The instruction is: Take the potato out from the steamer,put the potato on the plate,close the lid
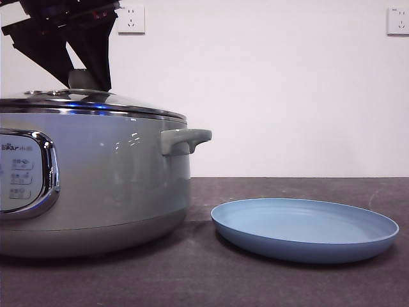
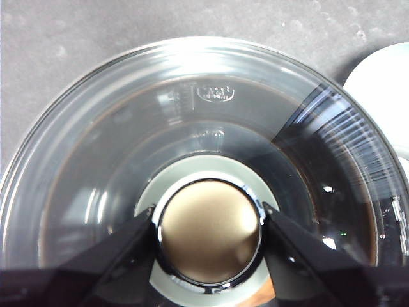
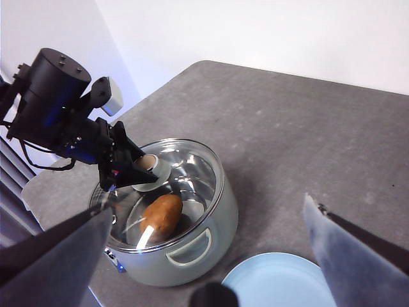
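The sage-green steamer [image 1: 108,185] stands at the left with the glass lid [image 1: 96,102] resting on its rim. My left gripper [image 1: 89,75] comes down from above and is shut on the lid's knob [image 2: 208,230], one jaw on each side. In the right wrist view the potato [image 3: 161,214] lies inside the steamer [image 3: 192,256], seen through the lid [image 3: 185,166]. The light-blue plate [image 1: 305,227] sits empty on the table to the right of the steamer. My right gripper [image 3: 208,208] is open and empty, high above the table.
The steamer's side handle [image 1: 185,139] points toward the plate. The dark table [image 1: 192,281] runs along the front. A white wall with two sockets [image 1: 131,19] stands behind. The plate's edge also shows in the left wrist view [image 2: 383,83].
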{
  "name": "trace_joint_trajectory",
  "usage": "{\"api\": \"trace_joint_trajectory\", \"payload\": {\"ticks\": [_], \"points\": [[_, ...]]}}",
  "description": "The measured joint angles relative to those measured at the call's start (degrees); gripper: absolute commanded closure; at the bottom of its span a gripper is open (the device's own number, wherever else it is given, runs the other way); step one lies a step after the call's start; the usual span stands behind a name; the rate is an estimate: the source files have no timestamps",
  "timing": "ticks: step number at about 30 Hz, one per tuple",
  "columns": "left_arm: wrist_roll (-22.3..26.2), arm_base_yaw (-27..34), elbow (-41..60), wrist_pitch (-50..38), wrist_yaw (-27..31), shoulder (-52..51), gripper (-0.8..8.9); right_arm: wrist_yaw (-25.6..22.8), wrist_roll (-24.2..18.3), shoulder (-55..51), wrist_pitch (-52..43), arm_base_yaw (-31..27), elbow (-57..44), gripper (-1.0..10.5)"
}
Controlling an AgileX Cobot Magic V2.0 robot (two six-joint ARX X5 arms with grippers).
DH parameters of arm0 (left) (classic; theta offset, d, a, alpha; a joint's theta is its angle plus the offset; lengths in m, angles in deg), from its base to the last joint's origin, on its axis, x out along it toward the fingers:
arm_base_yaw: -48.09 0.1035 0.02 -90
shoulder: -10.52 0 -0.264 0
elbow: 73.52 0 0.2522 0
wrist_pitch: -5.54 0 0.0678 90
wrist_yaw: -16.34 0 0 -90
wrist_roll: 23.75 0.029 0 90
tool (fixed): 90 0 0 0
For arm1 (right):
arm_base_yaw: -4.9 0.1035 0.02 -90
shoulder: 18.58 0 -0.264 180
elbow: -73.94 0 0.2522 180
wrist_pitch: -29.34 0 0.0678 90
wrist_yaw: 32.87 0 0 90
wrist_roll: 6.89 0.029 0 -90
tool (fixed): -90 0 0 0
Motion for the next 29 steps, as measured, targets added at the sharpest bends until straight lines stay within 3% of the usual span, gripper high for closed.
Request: {"api": "trace_joint_trajectory", "payload": {"ticks": [18, 29], "points": [[4.1, 0.0, -10.7, -0.3, 0.7, -16.9, 8.22, 0.0, 0.1, 0.0, -2.2, 0.2, 0.0, 4.4], [5.0, 0.0, -14.2, -0.6, 0.7, -30.1, 8.22, 0.0, 2.0, 3.0, -6.3, 4.9, 0.0, 4.4]]}}
